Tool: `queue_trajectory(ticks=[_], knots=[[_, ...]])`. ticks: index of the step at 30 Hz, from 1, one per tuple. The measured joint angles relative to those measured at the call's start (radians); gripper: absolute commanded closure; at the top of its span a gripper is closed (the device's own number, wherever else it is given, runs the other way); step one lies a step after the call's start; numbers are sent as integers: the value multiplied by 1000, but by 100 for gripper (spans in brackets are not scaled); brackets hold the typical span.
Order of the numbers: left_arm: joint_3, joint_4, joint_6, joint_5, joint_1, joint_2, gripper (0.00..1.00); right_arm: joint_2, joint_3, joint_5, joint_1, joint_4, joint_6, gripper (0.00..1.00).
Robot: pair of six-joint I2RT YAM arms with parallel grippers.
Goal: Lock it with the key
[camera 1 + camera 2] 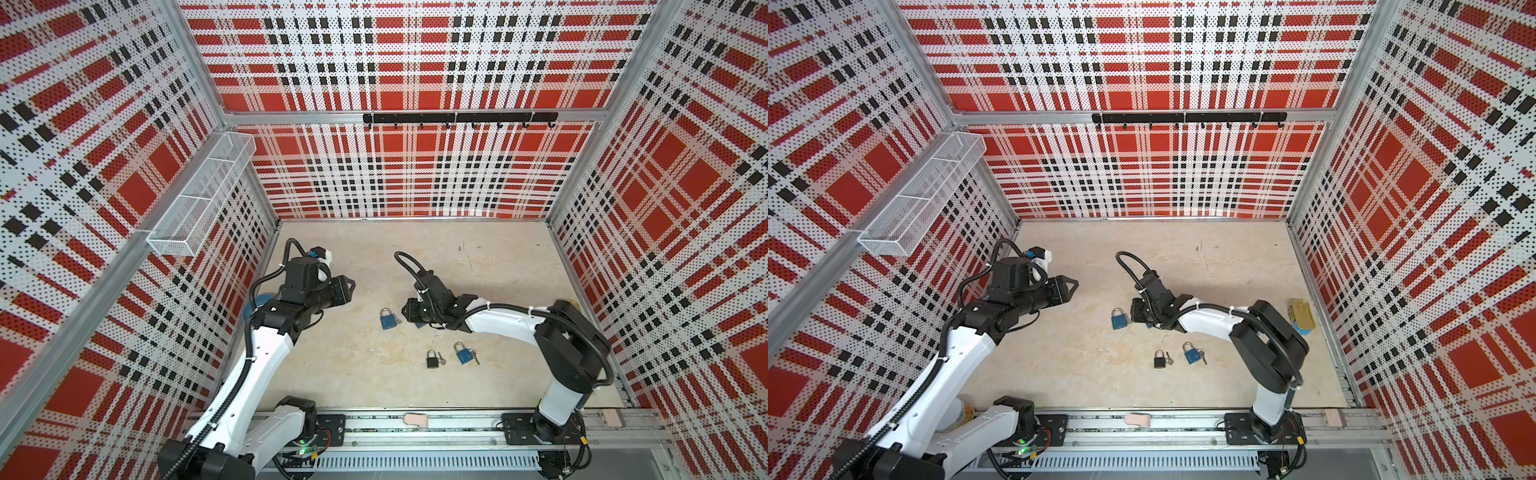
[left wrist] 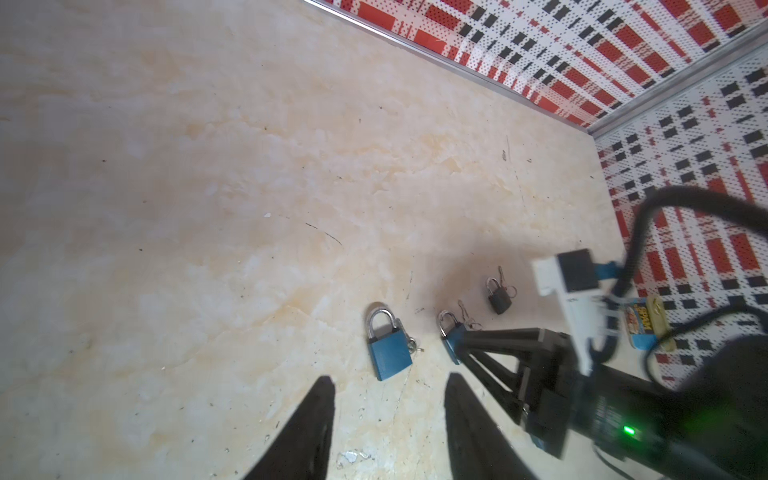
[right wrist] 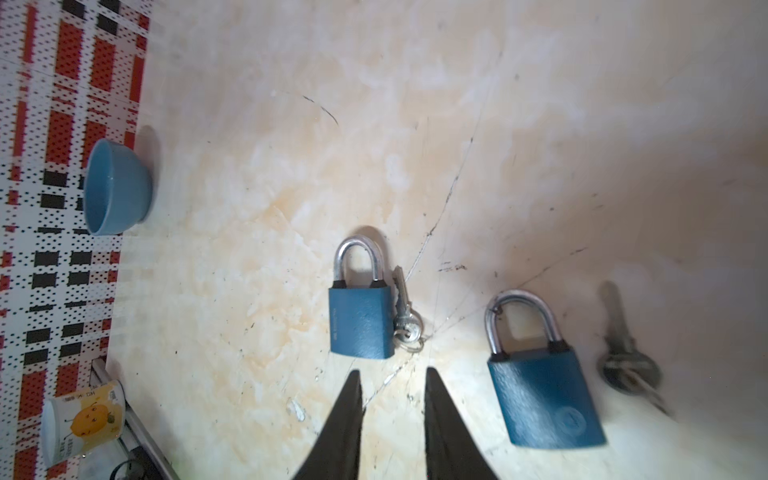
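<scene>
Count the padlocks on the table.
5: blue padlock beside the right end effector, second blue padlock partly under it, black padlock and third blue padlock nearer the front rail, another black padlock under the right arm.

A robot lab cell: plaid pegboard walls (image 1: pixel 415 62), aluminium frame (image 1: pixel 291 118).

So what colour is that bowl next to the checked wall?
The bowl is light blue all over. It shows best in the right wrist view.

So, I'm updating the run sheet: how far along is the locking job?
Seemingly done: the blue steel-shackled padlock and its blue neighbour show seated shackles, keys beside them. In hand: nothing; right fingers and left fingers are open, empty. Remaining: two small black padlocks and third blue padlock, states unclear.
</scene>
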Motion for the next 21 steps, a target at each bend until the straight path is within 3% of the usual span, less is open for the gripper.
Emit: queue_trajectory(ticks=[6,11,15,18,21], knots=[[9,2,12,-116,-103,3,52,-206,7,24,-45,-86,-135,70],[24,51,43,-250,-189,29,51,-433,-57,48,-200,-109,-270,58],[24,121,53,-355,-198,77,50,-582,-134,58,-377,-94,-362,38],[21,182,58,-454,-203,105,43,-639,-180,74,-472,-87,-430,22],[1,258,75,-546,-204,118,35,-660,-221,87,-557,-79,-494,13]])
